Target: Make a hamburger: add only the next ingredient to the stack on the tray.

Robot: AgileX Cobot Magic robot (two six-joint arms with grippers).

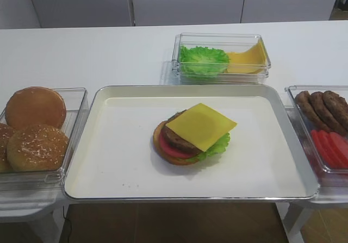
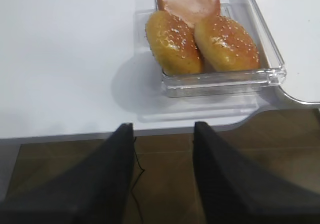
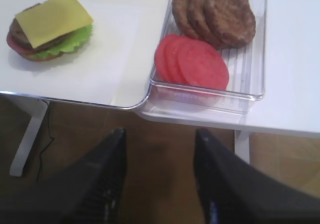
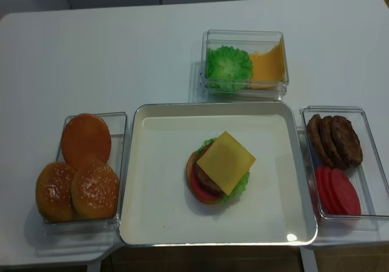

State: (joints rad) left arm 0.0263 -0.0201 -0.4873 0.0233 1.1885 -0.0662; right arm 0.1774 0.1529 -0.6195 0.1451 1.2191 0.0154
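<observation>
Cheese lies flat on top of the stack, turned cornerwise so its points overhang the patty, with tomato, lettuce and bun showing below it. We see the stack near the middle of the tray, with bare white floor all round it and well apart from the metal rim on every side.

Outward from there, we find a clear bin of lettuce and cheese behind the tray, a bin of buns just beside its left rim, and a bin of patties and tomato slices just beside its right rim (each bin sits close against the tray's edge).

Our right gripper hangs off the table's front edge over the floor, its fingers apart and holding nothing. Our left gripper hangs likewise in front of the bun bin, fingers spread and bare.
</observation>
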